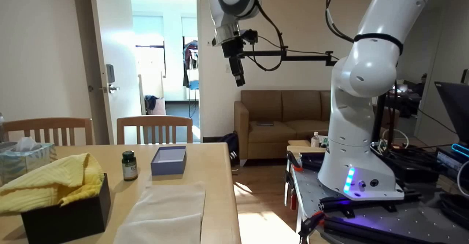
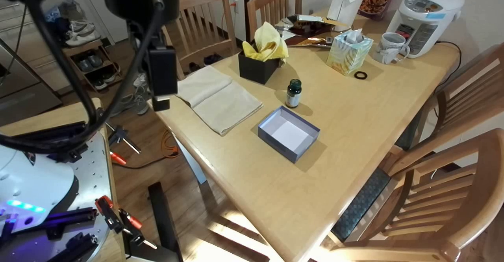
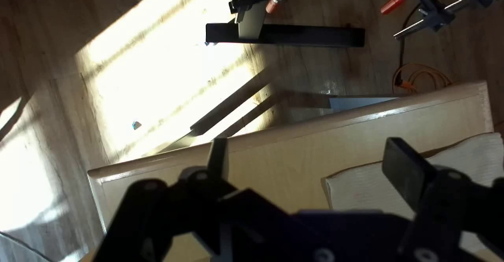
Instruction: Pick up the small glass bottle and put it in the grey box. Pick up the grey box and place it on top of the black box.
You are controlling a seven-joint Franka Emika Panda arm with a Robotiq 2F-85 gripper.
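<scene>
In an exterior view, the dark-green pill bottle (image 1: 129,167) stands upright on the worktop (image 1: 217,192), left of the grey box (image 1: 168,168). The claw (image 3: 307,148) hangs empty, jaws wide apart. The bottle should be light, rigid, slippery; grip its labelled body below the cap.

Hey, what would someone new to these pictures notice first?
Probably the yellow cloth poking out of the black box on the table. Next, the big white robot arm beside the table, blue lights glowing on its base, its pincer open and empty. Then the small glass bottle standing near the grey box.
</scene>
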